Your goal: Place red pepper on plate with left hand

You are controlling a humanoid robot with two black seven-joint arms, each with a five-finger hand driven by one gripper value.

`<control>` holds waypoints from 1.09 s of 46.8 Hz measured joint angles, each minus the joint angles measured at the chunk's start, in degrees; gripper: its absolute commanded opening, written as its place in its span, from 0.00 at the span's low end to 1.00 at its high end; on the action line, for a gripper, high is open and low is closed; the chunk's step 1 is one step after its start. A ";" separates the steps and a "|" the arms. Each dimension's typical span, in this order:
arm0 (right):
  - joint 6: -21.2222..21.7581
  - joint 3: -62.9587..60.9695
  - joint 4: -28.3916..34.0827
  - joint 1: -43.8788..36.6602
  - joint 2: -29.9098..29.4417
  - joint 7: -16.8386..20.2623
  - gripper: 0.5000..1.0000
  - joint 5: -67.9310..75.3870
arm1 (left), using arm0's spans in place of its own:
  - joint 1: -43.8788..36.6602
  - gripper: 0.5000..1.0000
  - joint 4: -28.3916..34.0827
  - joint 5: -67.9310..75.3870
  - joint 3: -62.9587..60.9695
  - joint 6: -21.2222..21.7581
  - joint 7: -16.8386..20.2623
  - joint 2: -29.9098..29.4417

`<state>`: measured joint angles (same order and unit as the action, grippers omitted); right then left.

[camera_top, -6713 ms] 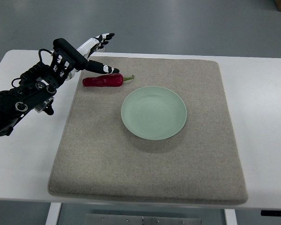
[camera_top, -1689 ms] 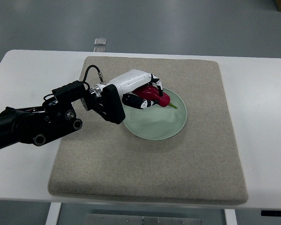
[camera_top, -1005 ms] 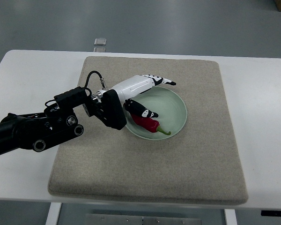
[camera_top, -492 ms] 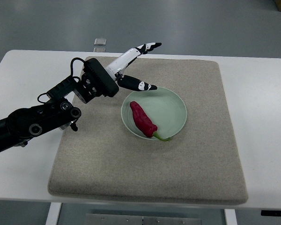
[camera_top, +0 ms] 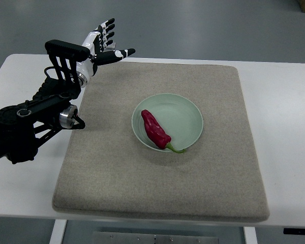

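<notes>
The left hand [camera_top: 102,43] hangs empty above the far left corner of the mat [camera_top: 162,193], its fingers [camera_top: 108,29] spread and its thumb stretched toward the right, well apart from everything else on the table [camera_top: 279,117]. Behind it the dark arm [camera_top: 35,117] runs down to the picture's left edge, where it is cut off.

The pepper [camera_top: 155,129] lies in the plate [camera_top: 185,114], on its left half, the green stem reaching over the near rim onto the mat. The plate sits near the middle of the mat.

On this evidence the placing looks done: the pepper rests inside the plate, and the hand holds nothing. What appears to be in hand is the retreat. The next move would call only for taking the arm clear to the left, keeping it high enough not to drag across the mat or clip the plate.

Some things cannot be settled. The right arm is nowhere in the picture. The palm faces partly away, and the wrist joints are lost against the dark linkage. Whether the stem touches the mat or hovers just over it is too fine to tell.
</notes>
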<state>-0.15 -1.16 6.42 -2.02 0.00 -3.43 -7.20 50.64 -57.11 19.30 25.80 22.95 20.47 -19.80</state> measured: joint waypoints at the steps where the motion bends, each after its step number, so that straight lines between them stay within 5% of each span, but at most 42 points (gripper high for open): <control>1: 0.00 0.00 0.00 0.00 0.00 0.00 0.86 0.00 | -0.04 0.98 0.51 -1.03 0.18 0.00 0.00 0.11; 27: 0.00 0.01 0.00 0.00 0.00 0.00 0.86 0.00 | -0.59 1.00 2.07 -16.00 0.98 -1.08 0.24 0.73; 51: 0.02 0.00 -0.26 -0.04 0.00 0.00 0.86 -0.06 | -7.98 1.00 2.10 -17.54 15.84 -1.07 0.29 1.78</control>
<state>-0.13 -1.16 6.16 -2.06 0.00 -3.43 -7.26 42.66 -55.01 1.77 41.64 21.88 20.77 -18.02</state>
